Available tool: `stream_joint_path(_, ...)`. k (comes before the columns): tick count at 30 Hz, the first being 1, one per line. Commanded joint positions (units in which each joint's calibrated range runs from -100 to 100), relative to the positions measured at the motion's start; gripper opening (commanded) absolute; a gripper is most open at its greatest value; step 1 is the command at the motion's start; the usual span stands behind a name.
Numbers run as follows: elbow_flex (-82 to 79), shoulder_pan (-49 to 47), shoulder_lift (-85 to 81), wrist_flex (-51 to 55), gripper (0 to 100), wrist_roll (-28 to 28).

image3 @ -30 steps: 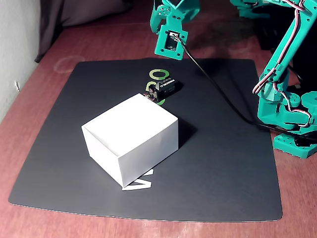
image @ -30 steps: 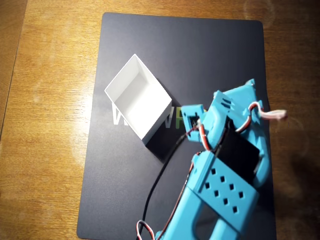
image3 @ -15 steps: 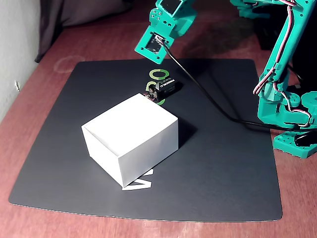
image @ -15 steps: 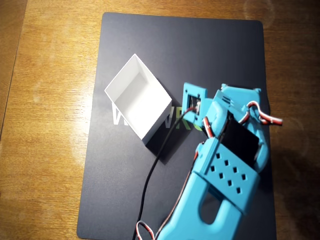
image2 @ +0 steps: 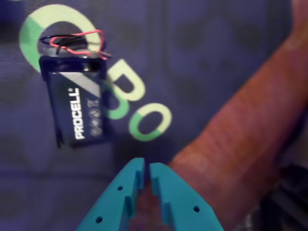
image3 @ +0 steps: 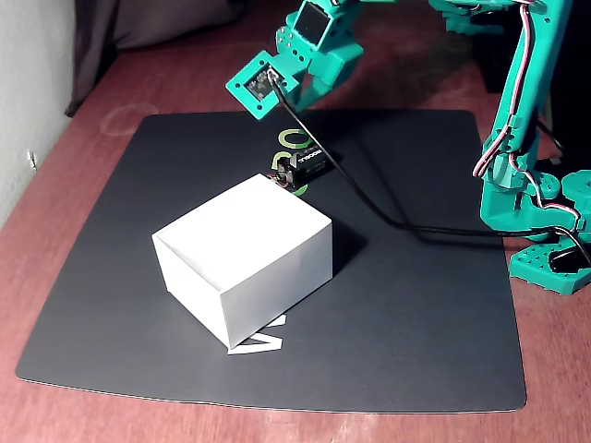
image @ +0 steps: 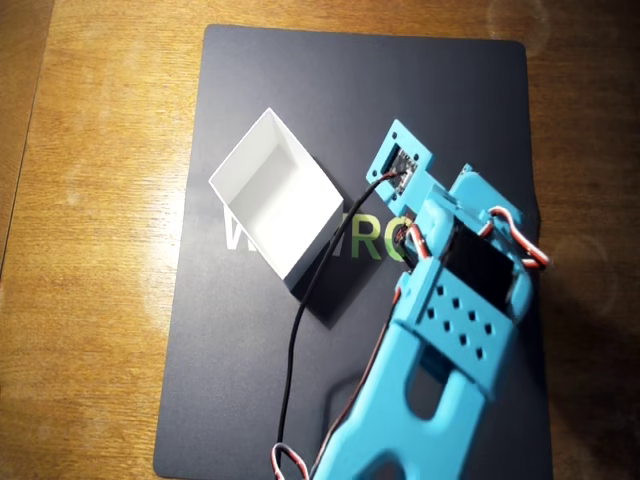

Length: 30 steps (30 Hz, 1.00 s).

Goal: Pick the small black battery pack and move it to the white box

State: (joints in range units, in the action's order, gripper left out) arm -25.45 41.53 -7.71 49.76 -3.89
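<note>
One white box sits empty, battery pack on the mat outside it, pincer clenched on nothing

Landmark: black mat with green letters.
Battery pack: flat on the mat, upper left, wires at its top end.
Gripper: below-right of the battery pack, apart from it, fingertips nearly together, empty.

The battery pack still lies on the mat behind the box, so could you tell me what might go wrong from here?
1. The tool looks nearly shut and sits off to one side of the battery pack; it must open and realign first.
2. The pack's loose wires could snag.
3. The white box stands close by, so a low carry might knock it.
</note>
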Motion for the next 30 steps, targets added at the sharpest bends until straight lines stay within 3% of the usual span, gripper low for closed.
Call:
stream_joint_path(1, 3.01, 0.29, 1.88, -0.42, 1, -0.27)
stream_joint_path(15, 2.28, -1.24, 3.02, -0.77, 1, -0.27)
stream_joint_path(23, 1.92, -1.36, 3.46, -0.42, 27, -3.69)
stream_joint_path(30, 2.64, -1.36, 7.49, 1.95, 28, -4.07)
